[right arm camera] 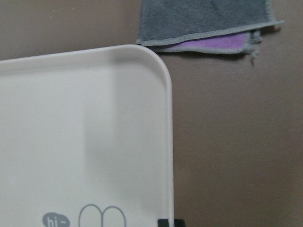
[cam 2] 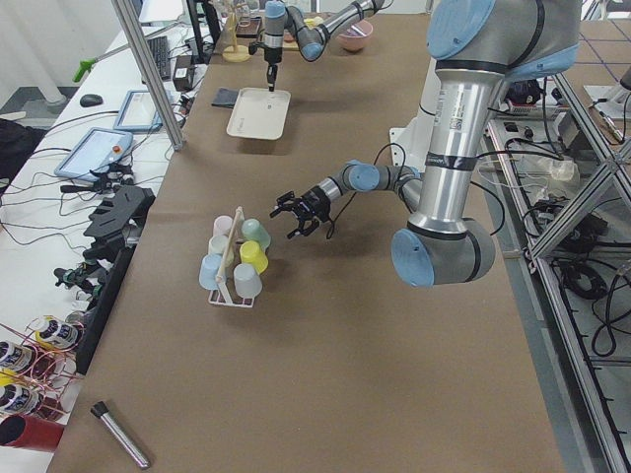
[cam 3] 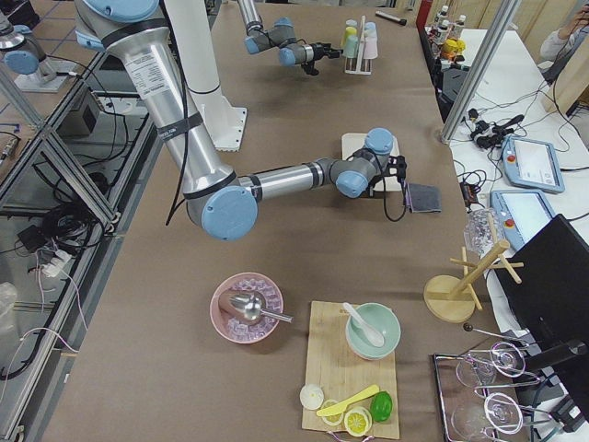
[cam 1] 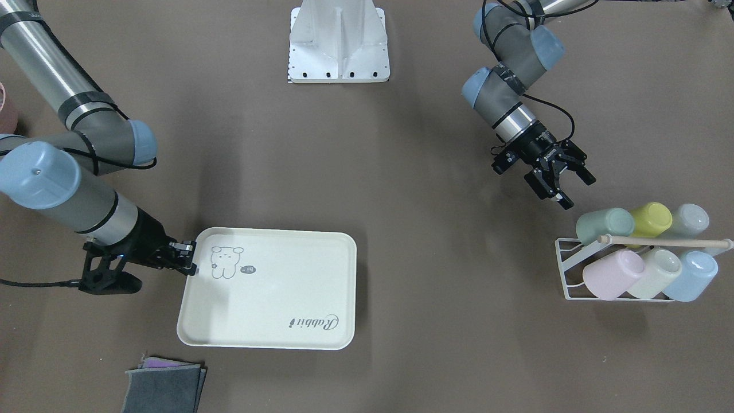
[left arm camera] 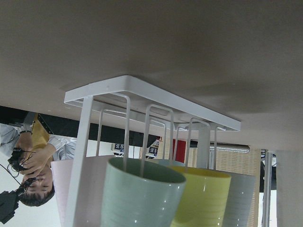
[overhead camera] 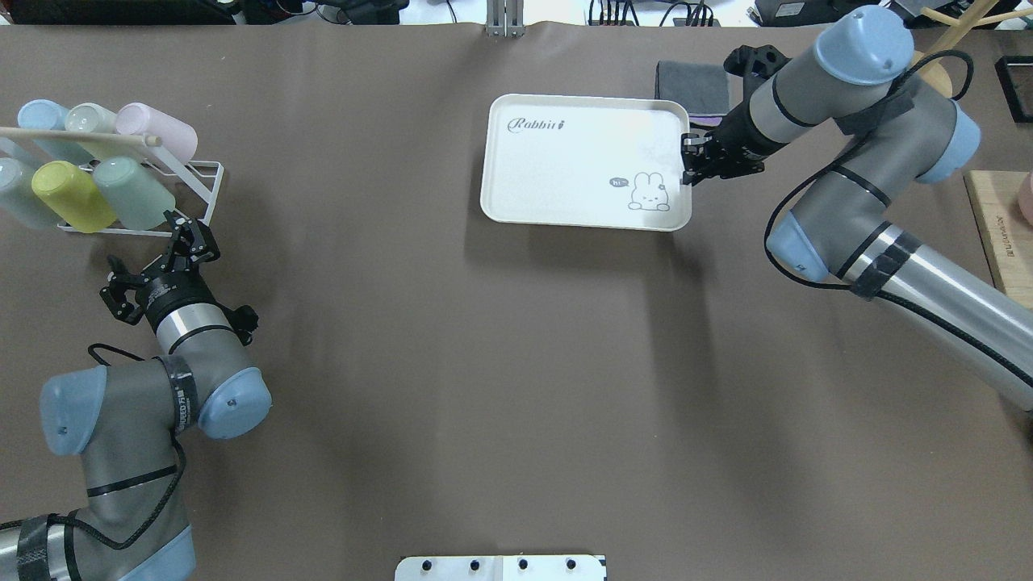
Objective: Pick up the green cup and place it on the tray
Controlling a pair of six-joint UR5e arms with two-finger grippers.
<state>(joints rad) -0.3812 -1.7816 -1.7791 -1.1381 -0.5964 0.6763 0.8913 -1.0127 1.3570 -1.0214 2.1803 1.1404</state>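
Smooth, glossy, tapered green cup (cam 1: pixel 602 225) upside down on white wire rack's prong; left gripper (cam 1: pixel 578 192) spread wide just beside; right gripper (cam 1: pixel 192 258) narrow at raised rim of cream tray (cam 1: pixel 275 281), clamping impossible to tell.

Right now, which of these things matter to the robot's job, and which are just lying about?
In the job: green cup, tray, open left gripper near the cup, right gripper on the tray's rim.
Lying about: wire rack, other cups, folded cloths.
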